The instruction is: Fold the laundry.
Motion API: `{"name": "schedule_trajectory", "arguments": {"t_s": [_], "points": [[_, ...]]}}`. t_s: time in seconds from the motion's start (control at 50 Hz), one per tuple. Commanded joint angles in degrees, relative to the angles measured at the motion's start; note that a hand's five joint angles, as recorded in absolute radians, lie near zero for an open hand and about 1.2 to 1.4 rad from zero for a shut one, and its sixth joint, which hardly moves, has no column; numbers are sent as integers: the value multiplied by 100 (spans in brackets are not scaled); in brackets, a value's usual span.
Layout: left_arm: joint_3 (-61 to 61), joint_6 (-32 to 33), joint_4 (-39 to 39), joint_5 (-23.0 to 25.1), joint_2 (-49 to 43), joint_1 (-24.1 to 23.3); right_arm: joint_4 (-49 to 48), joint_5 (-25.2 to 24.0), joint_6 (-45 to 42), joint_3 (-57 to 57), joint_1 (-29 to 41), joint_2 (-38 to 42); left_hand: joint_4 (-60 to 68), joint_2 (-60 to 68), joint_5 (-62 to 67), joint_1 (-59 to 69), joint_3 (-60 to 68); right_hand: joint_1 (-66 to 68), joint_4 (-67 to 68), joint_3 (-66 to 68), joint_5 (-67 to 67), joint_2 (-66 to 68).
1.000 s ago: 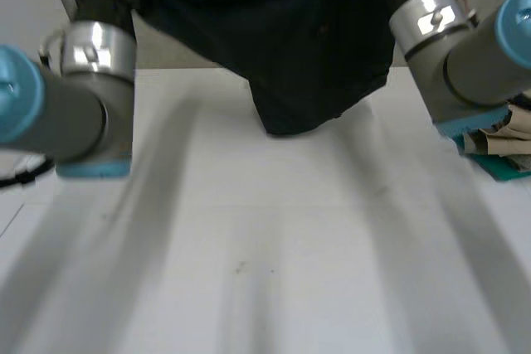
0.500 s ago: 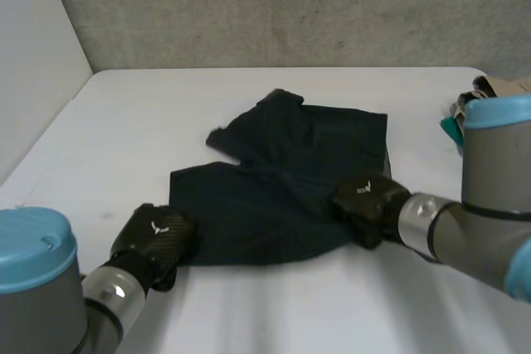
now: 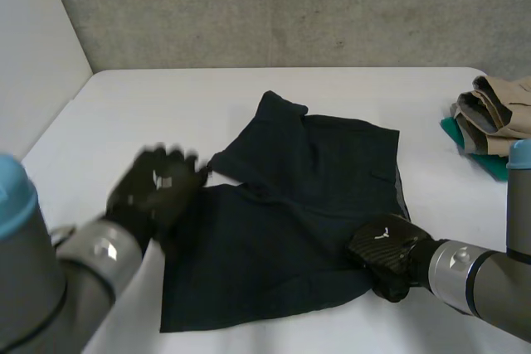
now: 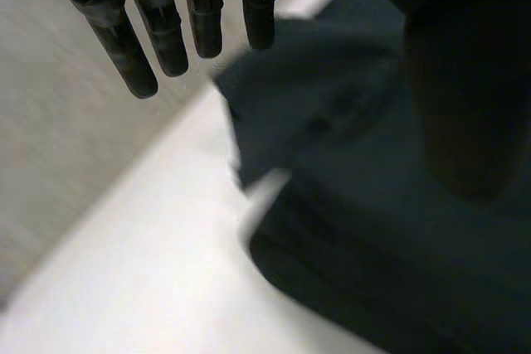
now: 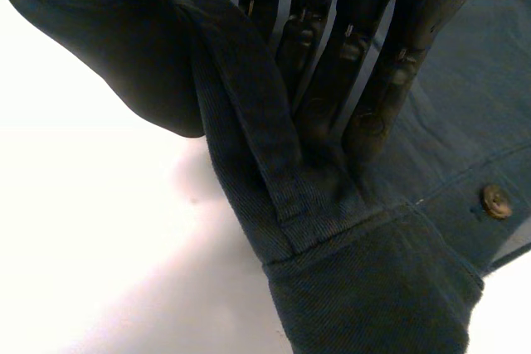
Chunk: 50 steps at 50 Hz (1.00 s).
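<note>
We see a pair of dark navy shorts (image 3: 299, 196) lying spread on the white counter (image 3: 166, 105), with creases across the middle and one leg reaching away from the robot.

The left hand (image 3: 158, 188) hovers over the edge of the shorts on the robot's left side. In its wrist view its fingers (image 4: 124, 39) are straight and a little apart, with the thumb off to one side, and they grip nothing. The shorts (image 4: 373, 230) lie below and past the fingertips, and bare counter (image 4: 149, 288) shows beside them.

The right hand (image 3: 386, 250) sits at the near corner of the shorts on the robot's right side. In its wrist view the fingers (image 5: 353, 39) lie straight and close together on top of the cloth, while the thumb is on the other side of a raised fold of the hem band. We read this as the band being pinched between thumb and fingers. Past the fingertips the shorts (image 5: 373, 288) end in a thick stitched edge. A small round button (image 5: 496, 201) sits on the cloth just beside the fingertips, and the white counter (image 5: 99, 246) lies on the thumb's side.

Well apart from both hands, at the counter's far right edge, a pile of folded tan clothes (image 3: 502, 105) rests on something teal (image 3: 485, 163).
</note>
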Motion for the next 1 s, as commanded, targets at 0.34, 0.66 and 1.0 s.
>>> {"name": "schedule_trajectory", "arguments": {"t_s": [0.34, 0.66, 1.0], "points": [[3908, 5, 1152, 1934, -4504, 814, -89, -41, 51, 90, -26, 19, 2525, 2496, 2565, 2512, 2496, 2302, 1198, 1197, 1292, 1284], [4445, 49, 1196, 1987, -5269, 823, -248, -32, 95, 90, -70, 19, 5266, 5236, 5305, 5252, 5236, 2302, 1198, 1197, 1292, 1284], [3488, 1446, 1204, -306, -4312, 560, -494, -24, 472, 107, -70, 10, 6527, 6498, 6567, 6514, 6498, 2302, 1198, 1197, 1292, 1284]]}}
